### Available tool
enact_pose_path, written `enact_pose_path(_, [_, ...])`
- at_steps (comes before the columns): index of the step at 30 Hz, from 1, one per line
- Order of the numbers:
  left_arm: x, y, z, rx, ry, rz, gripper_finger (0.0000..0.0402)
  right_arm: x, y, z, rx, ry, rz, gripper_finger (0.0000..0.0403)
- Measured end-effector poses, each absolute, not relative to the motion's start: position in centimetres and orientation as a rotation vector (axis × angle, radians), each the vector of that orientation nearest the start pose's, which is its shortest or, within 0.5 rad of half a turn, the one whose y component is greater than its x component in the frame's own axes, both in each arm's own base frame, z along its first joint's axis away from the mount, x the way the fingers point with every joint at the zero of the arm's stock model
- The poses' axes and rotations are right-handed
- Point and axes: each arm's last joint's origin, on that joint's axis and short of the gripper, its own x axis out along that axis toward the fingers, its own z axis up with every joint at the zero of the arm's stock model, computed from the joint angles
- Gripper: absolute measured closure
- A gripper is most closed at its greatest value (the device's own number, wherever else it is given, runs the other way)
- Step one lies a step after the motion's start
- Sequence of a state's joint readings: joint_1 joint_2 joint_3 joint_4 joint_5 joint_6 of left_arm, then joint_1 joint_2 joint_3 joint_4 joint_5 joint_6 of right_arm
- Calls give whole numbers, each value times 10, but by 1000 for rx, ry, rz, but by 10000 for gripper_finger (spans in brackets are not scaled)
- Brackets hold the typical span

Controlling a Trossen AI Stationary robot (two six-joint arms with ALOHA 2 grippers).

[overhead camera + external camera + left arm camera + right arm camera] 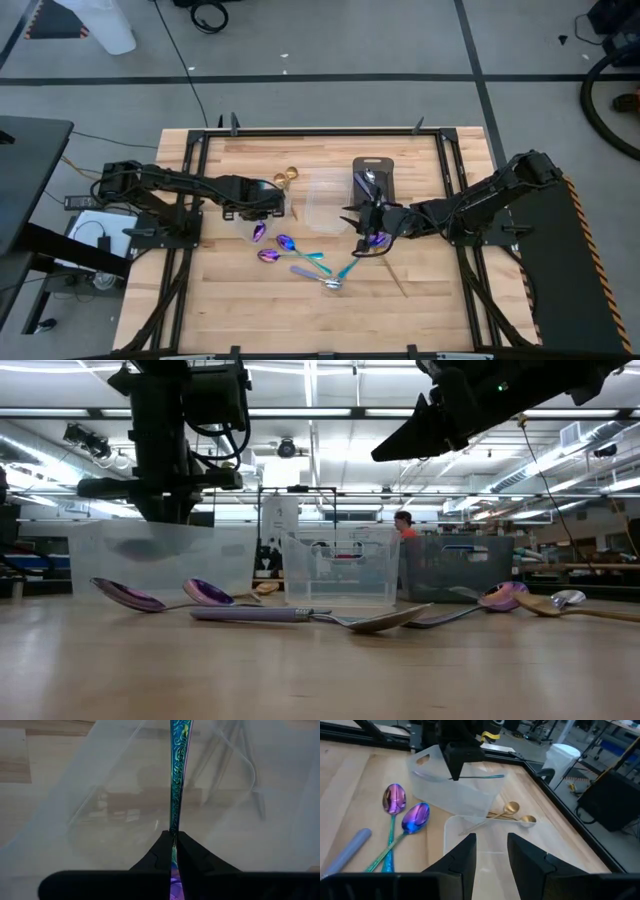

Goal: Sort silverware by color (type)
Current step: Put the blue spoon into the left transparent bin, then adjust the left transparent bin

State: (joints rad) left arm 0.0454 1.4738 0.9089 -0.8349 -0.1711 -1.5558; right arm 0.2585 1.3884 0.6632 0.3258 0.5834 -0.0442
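My left gripper is shut on an iridescent teal-handled spoon and reaches into the left clear container. The right wrist view shows this spoon level in the left gripper. My right gripper is open, above the near rim of the middle clear container, touching nothing. Three purple-bowled spoons lie flat on the wood. A silver utensil lies nearer the front edge. Gold spoons lie behind the containers. My left gripper pinches the spoon's teal handle between its two fingers, coming from above and pointing down, across the handle. The purple bowl end shows behind the fingers. The spoon is about level inside the clear container.
A dark grey tray lies at the table's far right, next to my right gripper. A pale lavender handle and teal handles lie near the front. A black frame rail borders the wooden table. A person stands far behind.
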Motion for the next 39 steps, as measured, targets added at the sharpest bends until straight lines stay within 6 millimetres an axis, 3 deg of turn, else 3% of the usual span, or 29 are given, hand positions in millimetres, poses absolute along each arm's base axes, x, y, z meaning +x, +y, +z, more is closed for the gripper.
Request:
enact_pose_path(8, [245,11,190,-1146,987,1209,376,277,49,209,-199,383,-241,281])
enact_pose_path(14, [244,5,190,-1111,1017,1187,312,278,48,209,-203,385,-211,281])
enact_pose_path(19, [246,8,195,-982,1102,1045,271,278,48,209,-207,386,-210,281])
enact_pose_path(27, [245,24,212,-745,1229,932,272,279,48,211,-202,367,-212,281])
enact_pose_path(39, [232,52,208,-634,1286,1037,274,279,48,210,-201,372,-212,281])
